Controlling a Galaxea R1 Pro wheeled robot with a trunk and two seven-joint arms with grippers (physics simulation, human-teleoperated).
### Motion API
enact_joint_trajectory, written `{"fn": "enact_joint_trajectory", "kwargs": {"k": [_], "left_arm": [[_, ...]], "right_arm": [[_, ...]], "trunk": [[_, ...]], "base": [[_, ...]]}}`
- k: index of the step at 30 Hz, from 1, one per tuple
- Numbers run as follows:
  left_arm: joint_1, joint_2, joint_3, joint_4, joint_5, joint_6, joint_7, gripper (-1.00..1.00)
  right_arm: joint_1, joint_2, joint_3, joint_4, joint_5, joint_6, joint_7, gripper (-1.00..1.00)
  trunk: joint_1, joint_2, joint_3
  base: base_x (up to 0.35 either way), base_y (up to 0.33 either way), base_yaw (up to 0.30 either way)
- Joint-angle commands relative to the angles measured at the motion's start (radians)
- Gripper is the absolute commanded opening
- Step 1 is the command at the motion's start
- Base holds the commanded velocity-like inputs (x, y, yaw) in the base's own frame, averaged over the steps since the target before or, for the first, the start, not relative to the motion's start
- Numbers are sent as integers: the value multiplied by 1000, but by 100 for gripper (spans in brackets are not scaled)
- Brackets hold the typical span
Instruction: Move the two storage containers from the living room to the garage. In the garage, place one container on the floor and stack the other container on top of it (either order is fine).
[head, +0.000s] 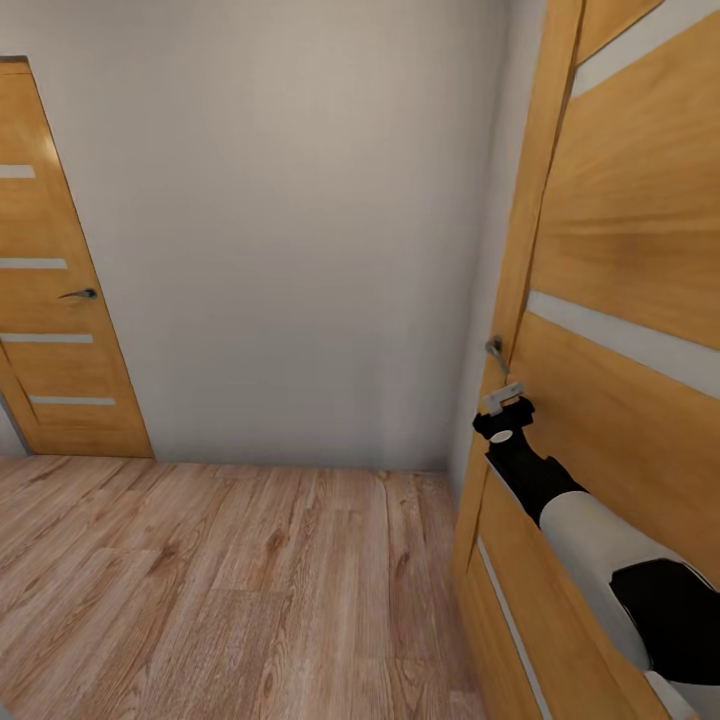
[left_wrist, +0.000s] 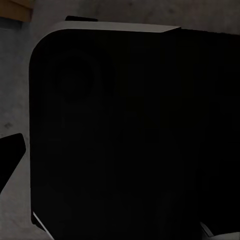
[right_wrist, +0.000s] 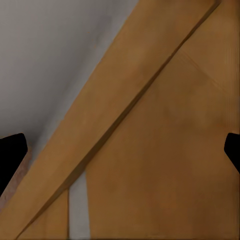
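Observation:
The two storage containers are out of view. I am in a hallway with a light wood plank floor (head: 220, 580). My right arm reaches forward to an orange door (head: 620, 300) standing ajar on the right. The right gripper (head: 500, 400) sits just below that door's metal handle (head: 496, 352). In the right wrist view the right gripper (right_wrist: 120, 150) is open, its dark fingertips (right_wrist: 11, 155) far apart with the door's panel between them. The left wrist view looks at a black part of my own body (left_wrist: 130, 135), with one dark fingertip (left_wrist: 11, 152) at the frame's edge.
A second orange door (head: 60, 300) with a dark handle (head: 80, 294) stands shut at the left. A plain grey-white wall (head: 290, 230) closes the hallway ahead. Wood floor stretches across the left and centre in front of me.

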Motion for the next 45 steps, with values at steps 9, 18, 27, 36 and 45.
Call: {"fn": "enact_joint_trajectory", "kwargs": {"k": [9,18,27,36,45], "left_arm": [[0,0,0,-1,10,-2,0,100],[0,0,1,-1,10,-2,0,100],[0,-1,1,-1,10,-2,0,100],[0,-1,1,-1,10,-2,0,100],[0,0,1,-1,10,-2,-1,100]], "right_arm": [[-1,-31,-32,0,16,16,-8,100],[-1,-53,-34,0,15,18,-8,100],[-1,-70,-69,0,14,17,-6,100],[-1,13,-77,-2,13,26,-1,100],[0,129,-79,20,-15,18,6,100]], "trunk": [[0,-1,-1],[0,-1,-1],[0,-1,-1],[0,-1,-1],[0,-1,-1]], "base": [[0,0,0],[0,0,0],[0,0,0],[0,0,0],[0,0,0]]}}
